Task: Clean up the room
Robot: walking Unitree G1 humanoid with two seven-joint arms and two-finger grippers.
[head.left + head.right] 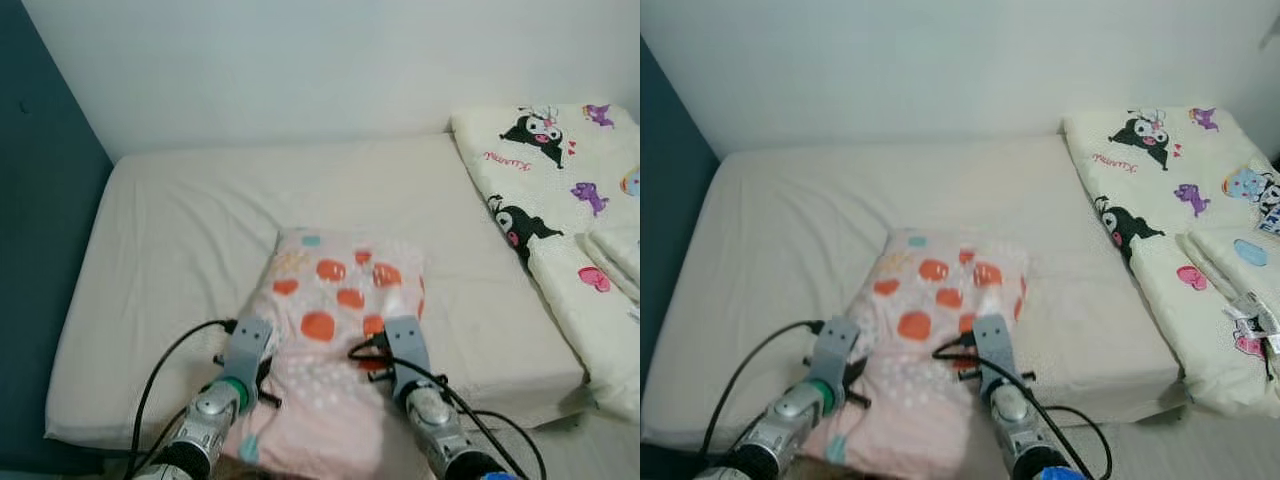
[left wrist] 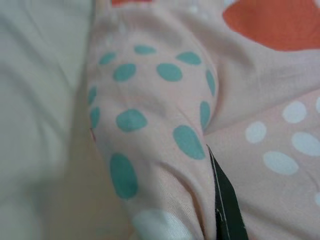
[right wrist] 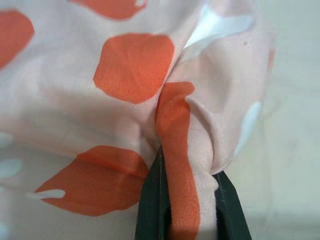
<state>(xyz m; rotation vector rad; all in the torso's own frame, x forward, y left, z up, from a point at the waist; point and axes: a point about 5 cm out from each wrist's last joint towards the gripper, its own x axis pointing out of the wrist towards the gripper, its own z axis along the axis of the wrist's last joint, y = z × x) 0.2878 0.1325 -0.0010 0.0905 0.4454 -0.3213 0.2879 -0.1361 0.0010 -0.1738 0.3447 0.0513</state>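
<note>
Pinched at both sides: pink spotted pillow [image 1: 340,300] lying on the near edge of the bed [image 1: 180,250], left gripper [image 1: 248,352] and right gripper [image 1: 405,350] each clamped on a fold of its cover. Probably mid-task, with placing the pillow left to do. Folded cartoon quilt [image 1: 550,180] heaped right of the pillow.

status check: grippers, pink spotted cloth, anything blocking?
Right gripper shut on pink spotted cloth, fold pinched between fingers. Left gripper at cloth's left edge, fold pinched. Cloth lies on bed, near end hanging off. Cartoon-print quilt to the right, clear.
</note>
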